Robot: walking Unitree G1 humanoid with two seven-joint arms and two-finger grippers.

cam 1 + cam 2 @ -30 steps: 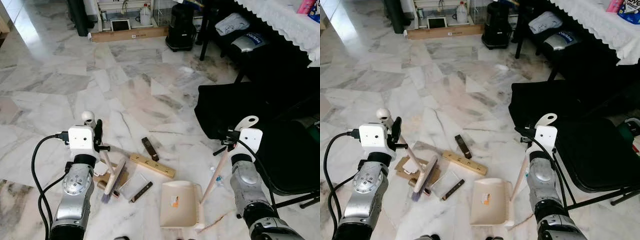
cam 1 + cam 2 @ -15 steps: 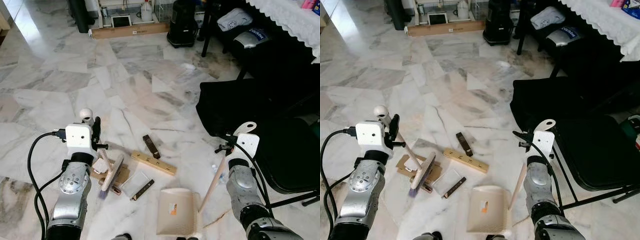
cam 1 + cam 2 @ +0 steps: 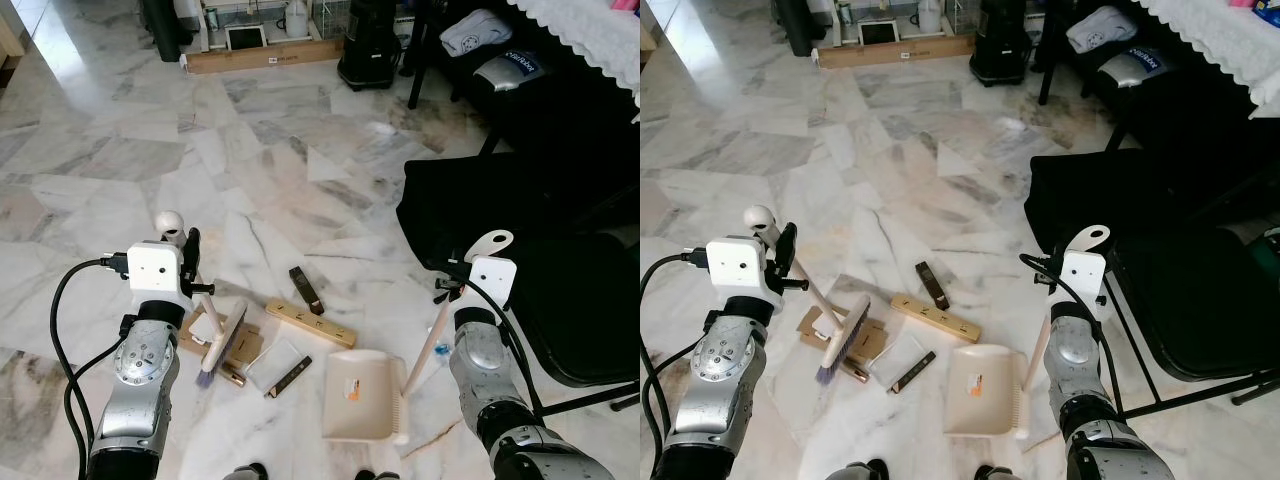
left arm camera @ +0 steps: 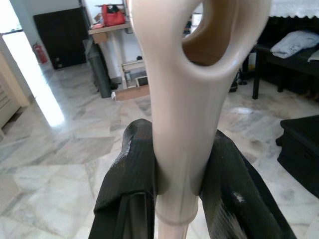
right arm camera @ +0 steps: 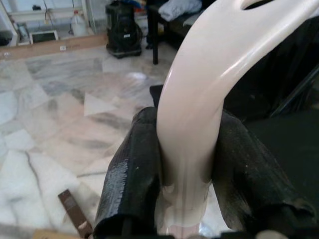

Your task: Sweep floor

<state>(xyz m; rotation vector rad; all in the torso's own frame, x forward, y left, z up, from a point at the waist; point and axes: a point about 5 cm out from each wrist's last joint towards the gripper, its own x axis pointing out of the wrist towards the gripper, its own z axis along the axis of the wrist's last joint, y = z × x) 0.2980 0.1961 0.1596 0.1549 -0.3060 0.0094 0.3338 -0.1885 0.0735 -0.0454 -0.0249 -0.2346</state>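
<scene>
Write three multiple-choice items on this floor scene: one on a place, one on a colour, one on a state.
1. Where is the cream plastic dustpan?
A. on the black folding chair
B. on the marble floor, right of the long wooden block
C. on a table

2. What colour are the bristles of the cream-handled brush?
A. purple
B. red
C. green

3. How are the left gripper fingers?
A. wide open
B. shut on the brush handle
C. shut on a cloth

Answers: 1 B, it lies flat on the tiles; 2 A, the tips look violet; 3 B, both fingers press the handle.
</scene>
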